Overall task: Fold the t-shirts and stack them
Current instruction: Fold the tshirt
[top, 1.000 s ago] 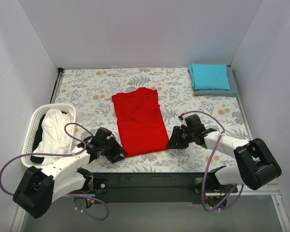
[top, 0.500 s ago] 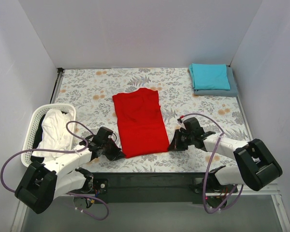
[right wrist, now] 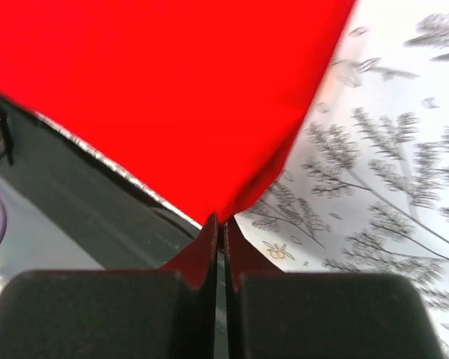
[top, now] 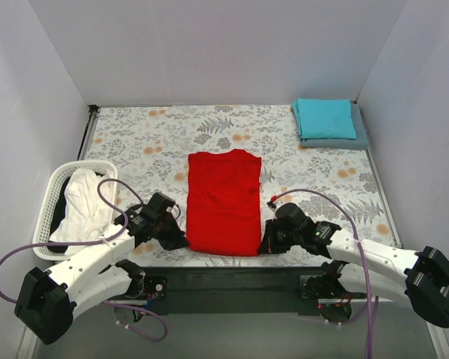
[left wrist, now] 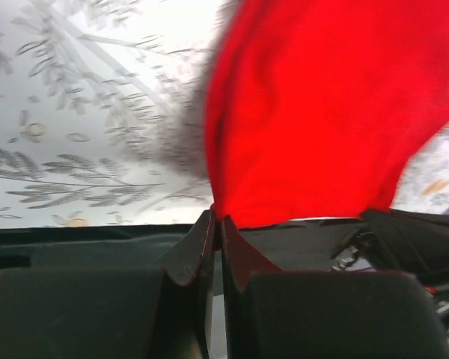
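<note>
The left gripper point(top: 181, 241) and right gripper point(top: 266, 245) clamp the 7 and 5 o'clock corners of the bright red cloth t-shirt point(top: 224, 202) lying mid-table; the folded teal t-shirt point(top: 325, 117) tops the grey-blue t-shirt point(top: 359, 139) at 1 o'clock.

One red t-shirt point(top: 224, 200), one teal t-shirt point(top: 326, 118), one grey-blue t-shirt point(top: 338, 143), one basket point(top: 48, 197), one left hand point(top: 179, 241), one right hand point(top: 264, 246)

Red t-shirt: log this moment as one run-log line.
red t-shirt lying centre | left gripper shut on near-left corner | right gripper shut on near-right corner | teal t-shirt folded atop grey-blue t-shirt, far right
</note>
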